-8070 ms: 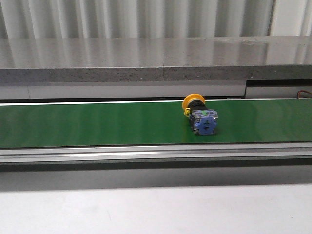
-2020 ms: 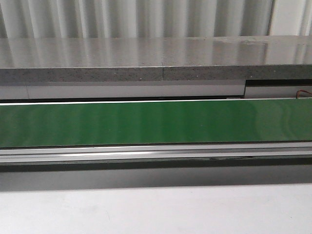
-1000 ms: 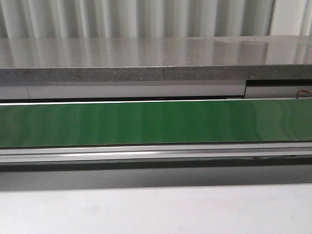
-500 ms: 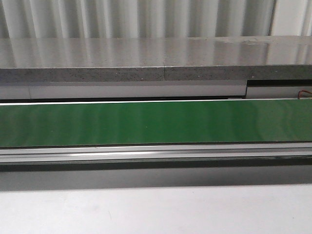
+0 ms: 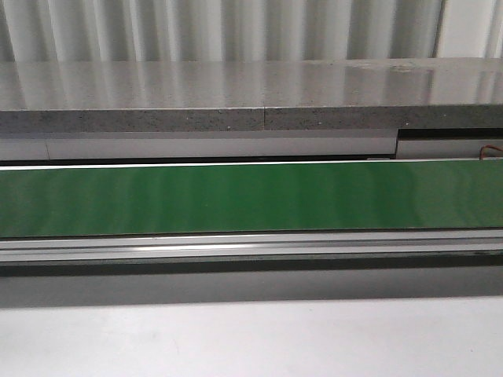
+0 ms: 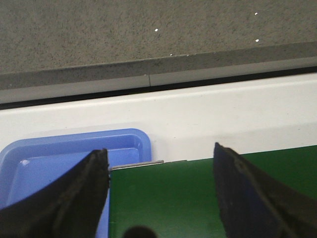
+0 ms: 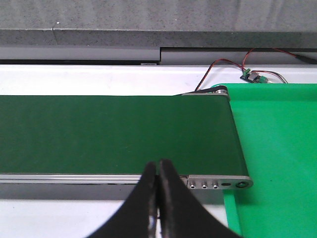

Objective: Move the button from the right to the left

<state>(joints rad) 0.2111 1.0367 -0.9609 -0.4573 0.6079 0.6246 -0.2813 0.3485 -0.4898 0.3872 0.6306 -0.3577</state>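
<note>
Fingers of my left gripper (image 6: 157, 198) are closing over the green belt (image 5: 251, 196) beside the blue tray (image 6: 54, 153), still moving, my right gripper (image 7: 158, 198) is pressing together, and the button is showing nowhere

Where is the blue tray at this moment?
Only the left wrist view shows the blue tray: it sits at the end of the green belt, partly hidden behind one finger of the open left gripper.

The front camera looks forward and slightly down across the green belt (image 5: 251, 198), low and near. Each wrist camera hangs close above one belt end, left over the blue tray (image 6: 59, 158), right over the roller end (image 7: 218, 94); all three share the belt.
</note>
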